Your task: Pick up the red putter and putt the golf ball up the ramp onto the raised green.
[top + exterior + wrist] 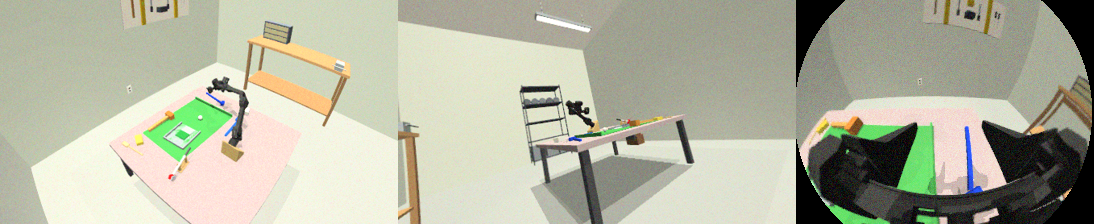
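Observation:
The red putter (180, 162) leans on a small wooden stand at the table's near side, its red-and-white head (172, 176) low and its dark grip raised. The white golf ball (200, 118) lies on the green mat (215, 119) (924, 165), beyond the grey-framed ramp. The raised green (182, 134) is inside that frame. My gripper (210, 89) (586, 110) (949, 124) is open and empty, high above the far end of the table, near the blue putter (214, 98) (968, 150) and away from the red one. The red putter and ball are not visible in the wrist view.
An orange mallet (160, 122) (854, 125), a yellow block (138, 139) and a wooden spatula (133, 148) lie left of the mat. A second blue tool (230, 128) lies beside my arm. A wooden wedge (232, 151) stands by the arm's base. A low dark green wall edges the mat's far end.

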`<state>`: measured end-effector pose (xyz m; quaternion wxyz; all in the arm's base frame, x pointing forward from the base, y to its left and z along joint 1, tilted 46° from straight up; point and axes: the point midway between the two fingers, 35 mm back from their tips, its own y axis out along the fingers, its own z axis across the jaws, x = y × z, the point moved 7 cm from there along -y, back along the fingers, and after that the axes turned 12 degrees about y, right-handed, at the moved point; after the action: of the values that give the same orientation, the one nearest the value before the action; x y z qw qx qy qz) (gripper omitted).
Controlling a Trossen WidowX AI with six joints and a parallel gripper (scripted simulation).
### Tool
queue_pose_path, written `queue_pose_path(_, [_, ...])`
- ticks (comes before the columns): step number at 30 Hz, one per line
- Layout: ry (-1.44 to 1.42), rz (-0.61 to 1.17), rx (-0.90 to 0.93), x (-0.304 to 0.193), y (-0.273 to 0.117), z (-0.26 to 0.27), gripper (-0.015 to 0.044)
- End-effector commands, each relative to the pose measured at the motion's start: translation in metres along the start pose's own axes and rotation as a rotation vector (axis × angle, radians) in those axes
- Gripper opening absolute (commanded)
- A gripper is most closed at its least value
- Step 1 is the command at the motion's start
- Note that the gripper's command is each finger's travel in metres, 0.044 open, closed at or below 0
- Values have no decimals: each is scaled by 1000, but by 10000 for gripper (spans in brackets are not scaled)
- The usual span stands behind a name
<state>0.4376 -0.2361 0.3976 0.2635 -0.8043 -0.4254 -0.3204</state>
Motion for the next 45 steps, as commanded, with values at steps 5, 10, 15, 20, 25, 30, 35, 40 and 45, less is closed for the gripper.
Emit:
queue_pose_path(5, [-11, 111, 266, -1, 22, 116, 440])
queue_pose_path(10, [-50, 181, 408, -3, 22, 183, 440])
queue_pose_path(15, [-110, 257, 544, -7, 13, 250, 440])
queue_pose_path(20, [-190, 335, 673, -14, -5, 316, 440])
queue_pose_path(25, [-292, 415, 794, -24, -32, 378, 440])
queue_pose_path(30, [-418, 498, 903, -38, -67, 437, 440])
queue_pose_path(35, [-571, 582, 997, -56, -111, 489, 440])
queue_pose_path(40, [-769, 671, 1068, -81, -159, 536, 440])
queue_pose_path(45, [-1014, 761, 1109, -112, -214, 574, 440])
